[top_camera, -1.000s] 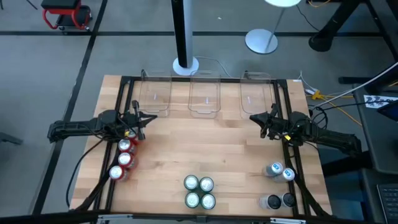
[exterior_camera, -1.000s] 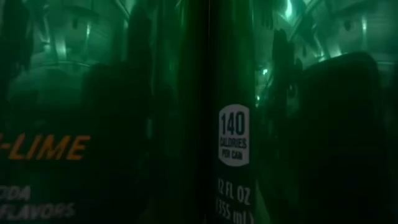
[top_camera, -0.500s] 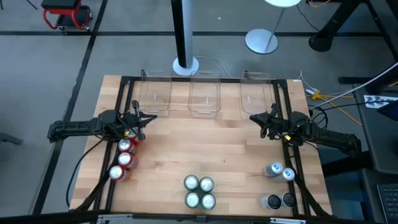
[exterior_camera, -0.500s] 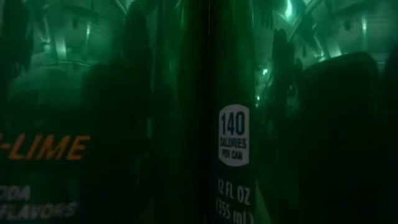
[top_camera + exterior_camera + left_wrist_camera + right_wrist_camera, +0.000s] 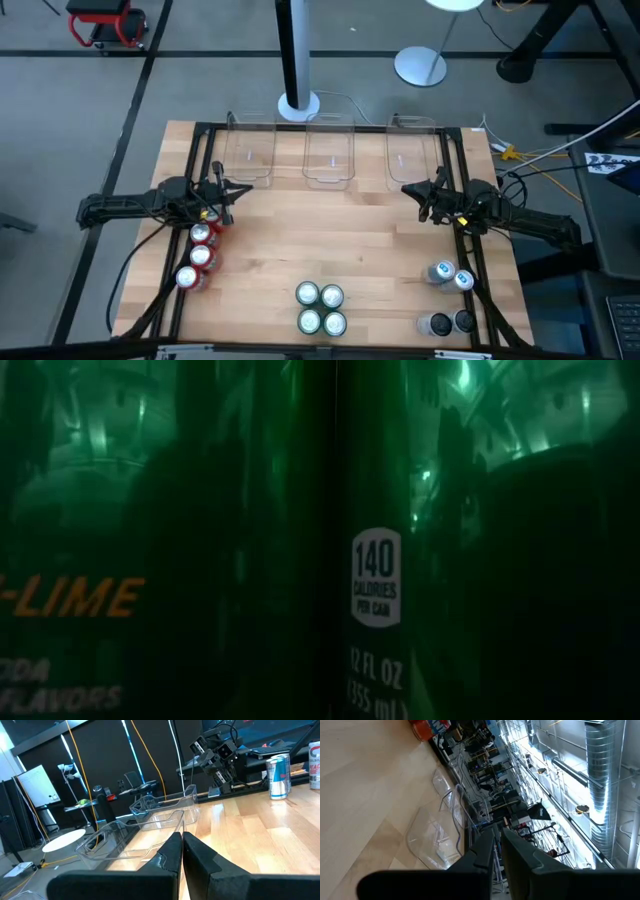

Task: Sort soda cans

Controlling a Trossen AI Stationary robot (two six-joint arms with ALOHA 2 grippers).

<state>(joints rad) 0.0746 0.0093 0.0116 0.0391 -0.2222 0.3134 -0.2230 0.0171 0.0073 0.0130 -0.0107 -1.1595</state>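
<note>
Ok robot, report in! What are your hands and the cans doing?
Left hand and right hand shut, empty. Red cans, green cans, blue and dark cans unsorted. Clear bins empty. Nothing blocking.

Three bins [image 5: 328,155] line the table's [image 5: 350,230] upper edge in the high view, one can cluster [image 5: 198,255] sits at lower left, another [image 5: 320,308] at bottom centre, a third [image 5: 450,297] at lower right, with the arms at mid-left and mid-right.
</note>
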